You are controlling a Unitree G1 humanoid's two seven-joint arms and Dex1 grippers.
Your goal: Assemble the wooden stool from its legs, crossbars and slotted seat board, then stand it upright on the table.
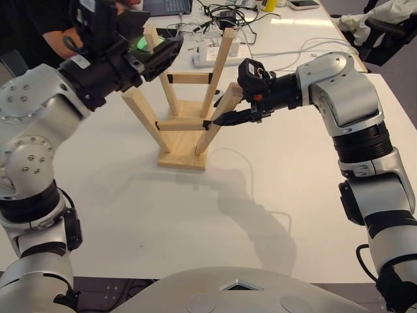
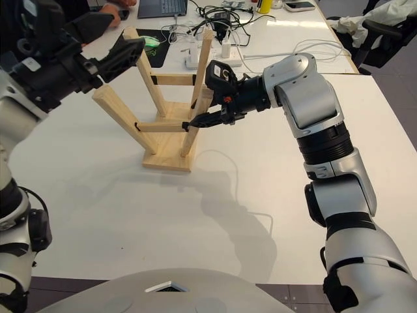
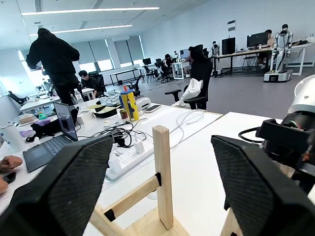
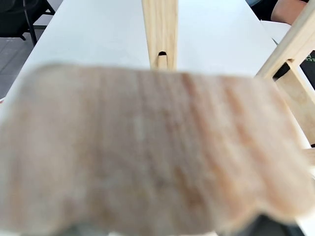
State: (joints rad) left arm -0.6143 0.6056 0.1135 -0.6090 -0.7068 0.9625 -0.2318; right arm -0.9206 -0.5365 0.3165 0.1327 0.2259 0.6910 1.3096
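White table (image 1: 130,215) bears upturned pale wooden stool (image 1: 182,158) | your left claw (image 3: 162,189) wide, above the stool | right claw (image 1: 218,120) at a leg, grip: you cannot tell | probably light, stiff: hold legs near crossbars (image 1: 182,123).

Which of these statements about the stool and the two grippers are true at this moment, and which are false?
1. The stool stands upside down, with its seat board flat on the table. True.
2. The left gripper is clamped on a crossbar. False: it is open and holds nothing.
3. The right gripper grips the near right leg. True.
4. One leg lies loose on the table beside the seat board. False: all four legs stand up from the seat board.
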